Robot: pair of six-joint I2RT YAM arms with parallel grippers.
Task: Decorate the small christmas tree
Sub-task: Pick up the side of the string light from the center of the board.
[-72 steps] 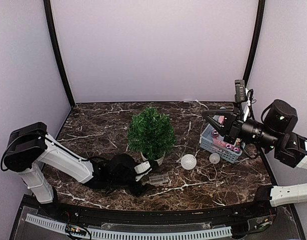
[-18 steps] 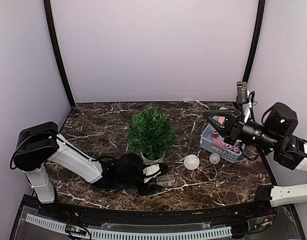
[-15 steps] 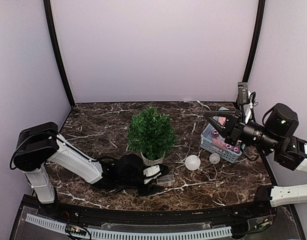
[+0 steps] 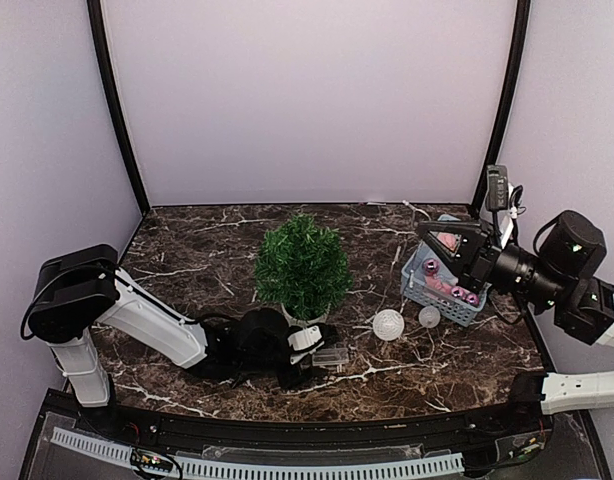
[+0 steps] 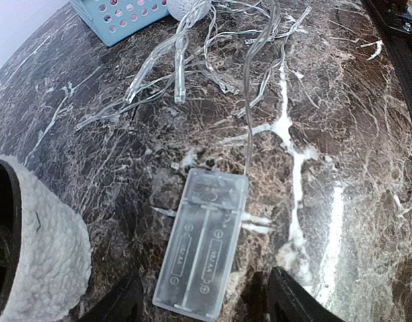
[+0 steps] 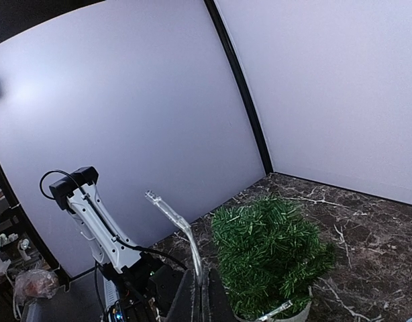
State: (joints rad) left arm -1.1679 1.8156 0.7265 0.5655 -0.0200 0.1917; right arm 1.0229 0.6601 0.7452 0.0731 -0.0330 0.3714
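The small christmas tree (image 4: 302, 262) stands mid-table in a pale pot (image 4: 305, 321); it also shows in the right wrist view (image 6: 270, 251). My left gripper (image 4: 309, 352) lies low on the table in front of the pot. It is open, its fingers (image 5: 122, 303) on either side of the near end of a clear battery box (image 5: 202, 245), not closed on it. The box's clear light string (image 5: 186, 60) trails toward the basket. My right gripper (image 4: 424, 240) hovers above the basket, shut on a piece of the light string (image 6: 186, 235).
A blue basket (image 4: 442, 285) with pink and purple ornaments stands at the right. Two white balls lie in front of it, a larger one (image 4: 388, 324) and a smaller one (image 4: 429, 316). Loose light wires lie between the tree and the basket.
My left gripper has slid right along the table to the battery box. My right gripper has drawn back a little to the right. The larger ball has shifted slightly right.
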